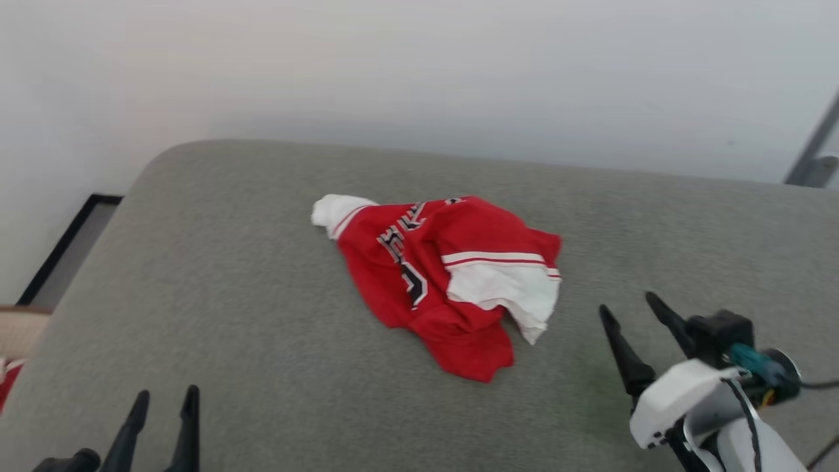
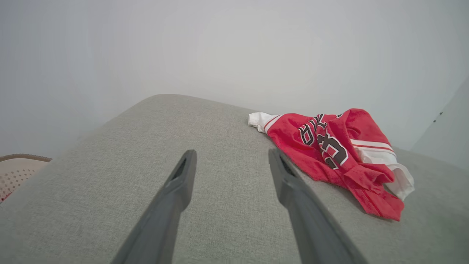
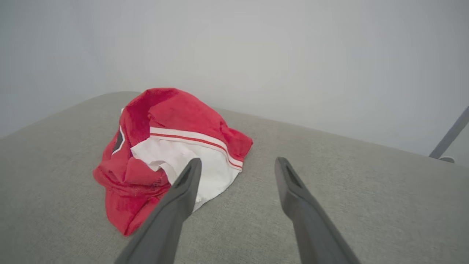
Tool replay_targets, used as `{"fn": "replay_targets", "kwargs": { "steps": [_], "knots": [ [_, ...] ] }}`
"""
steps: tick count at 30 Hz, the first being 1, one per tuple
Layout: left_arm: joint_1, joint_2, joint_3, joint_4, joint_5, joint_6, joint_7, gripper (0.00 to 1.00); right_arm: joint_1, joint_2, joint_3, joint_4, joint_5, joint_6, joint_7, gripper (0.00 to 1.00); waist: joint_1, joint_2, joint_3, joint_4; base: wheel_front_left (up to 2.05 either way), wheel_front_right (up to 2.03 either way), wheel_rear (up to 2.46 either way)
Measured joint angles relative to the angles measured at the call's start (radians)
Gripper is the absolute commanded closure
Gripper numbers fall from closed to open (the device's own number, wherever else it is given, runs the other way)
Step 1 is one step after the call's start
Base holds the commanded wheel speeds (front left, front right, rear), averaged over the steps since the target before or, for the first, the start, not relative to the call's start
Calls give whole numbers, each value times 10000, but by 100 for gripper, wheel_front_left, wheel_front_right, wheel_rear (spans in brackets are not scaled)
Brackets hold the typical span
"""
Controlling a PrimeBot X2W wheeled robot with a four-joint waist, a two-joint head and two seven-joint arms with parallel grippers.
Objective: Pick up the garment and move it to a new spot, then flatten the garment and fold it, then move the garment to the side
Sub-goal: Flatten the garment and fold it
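The garment (image 1: 446,278) lies crumpled in the middle of a grey cushioned surface (image 1: 229,295). It is red with white sleeves, striped trim and black lettering. My left gripper (image 1: 165,394) is open at the lower left, well short of it. My right gripper (image 1: 628,306) is open at the lower right, a short way from the white sleeve. In the left wrist view the garment (image 2: 337,154) sits to the right of the open left gripper (image 2: 231,156). In the right wrist view the garment (image 3: 165,154) lies left of the open right gripper (image 3: 237,164), whose left finger overlaps the white sleeve.
A pale wall (image 1: 419,65) rises behind the cushion's far edge. A grey floor edged by a black skirting strip shows at the left. A woven beige object (image 2: 18,170) sits beyond the cushion's left edge. A grey metal bar (image 1: 816,154) stands at the far right.
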Motion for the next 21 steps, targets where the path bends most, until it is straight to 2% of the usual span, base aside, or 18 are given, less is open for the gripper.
{"fn": "replay_targets", "kwargs": {
  "steps": [9, 16, 21],
  "knots": [
    [-636, 23, -717, 146, -161, 0, 0, 0, -1375, -838, 1231, 1218, 424, 2, 1827, 0, 0, 0, 482, 1070, 0, 0, 0],
    [-1379, -178, -1254, 244, -268, 0, 0, 0, -2635, -1457, 2280, 2211, 732, 2, 3296, 0, 0, 0, 1247, 1770, 0, 0, 0],
    [-1857, -299, -1567, 341, -357, 0, 0, 0, -3538, -1651, 2966, 3191, 953, 2, 4355, 0, 0, 0, 1826, 2218, 0, 0, 0]
  ]
}}
